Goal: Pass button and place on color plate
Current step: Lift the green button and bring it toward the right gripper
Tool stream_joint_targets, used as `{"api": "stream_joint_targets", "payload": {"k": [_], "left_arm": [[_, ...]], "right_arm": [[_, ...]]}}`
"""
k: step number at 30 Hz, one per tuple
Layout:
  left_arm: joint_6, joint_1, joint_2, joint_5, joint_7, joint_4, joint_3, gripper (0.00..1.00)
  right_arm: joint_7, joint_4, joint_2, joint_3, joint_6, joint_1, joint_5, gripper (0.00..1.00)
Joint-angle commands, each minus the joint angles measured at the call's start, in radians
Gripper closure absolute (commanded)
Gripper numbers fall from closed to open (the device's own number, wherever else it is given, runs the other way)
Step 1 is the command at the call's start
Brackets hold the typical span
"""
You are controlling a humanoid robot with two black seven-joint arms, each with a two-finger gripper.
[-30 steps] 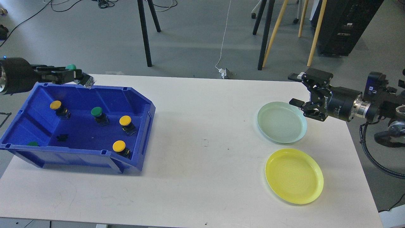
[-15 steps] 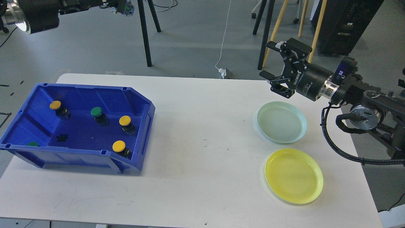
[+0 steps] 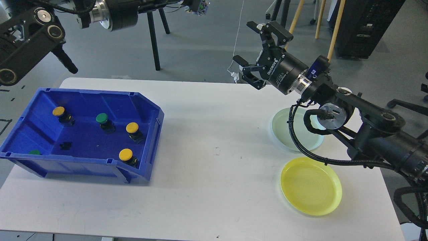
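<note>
My left gripper point(image 3: 197, 4) is high at the top edge, above the floor behind the table, shut on a green button point(image 3: 201, 6). My right gripper point(image 3: 245, 43) is open and empty, raised over the table's far edge and facing left toward the left gripper, still apart from it. A pale green plate point(image 3: 283, 130) lies at the right, partly hidden by my right arm. A yellow plate point(image 3: 311, 190) lies in front of it.
A blue bin point(image 3: 83, 167) at the left holds three yellow buttons point(image 3: 132, 127) and a green one point(image 3: 102, 117); another green one point(image 3: 34, 152) peeks over the front wall. Black stand legs point(image 3: 153, 36) and wooden legs stand on the floor behind.
My left gripper rose from the bin's back edge and swung right with the green button. My right gripper, already high in the air, moved further up and left toward it.
</note>
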Motion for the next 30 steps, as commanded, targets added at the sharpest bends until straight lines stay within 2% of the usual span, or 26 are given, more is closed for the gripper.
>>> {"api": "stream_joint_targets", "payload": {"k": [1, 10, 22, 24, 30], "left_arm": [[0.000, 0.002, -0.028, -0.003, 0.000, 0.002, 0.002, 0.76], [0.000, 0.012, -0.104, 0.011, 0.011, 0.002, 0.010, 0.76], [0.000, 0.012, -0.128, 0.011, 0.015, 0.000, 0.012, 0.76], [0.000, 0.012, -0.128, 0.011, 0.015, 0.000, 0.013, 0.76], [0.000, 0.012, -0.130, 0.013, 0.015, 0.000, 0.019, 0.76]], "right_arm": [[0.000, -0.009, 0.051, 0.027, -0.010, -0.002, 0.000, 0.04], [0.000, -0.032, 0.111, 0.090, -0.012, -0.030, 0.000, 0.04], [0.003, -0.055, 0.155, 0.121, -0.042, -0.030, 0.000, 0.05], [0.009, -0.055, 0.158, 0.121, -0.045, -0.032, 0.000, 0.09], [0.042, -0.052, 0.169, 0.116, -0.073, -0.030, -0.008, 0.31]]}}
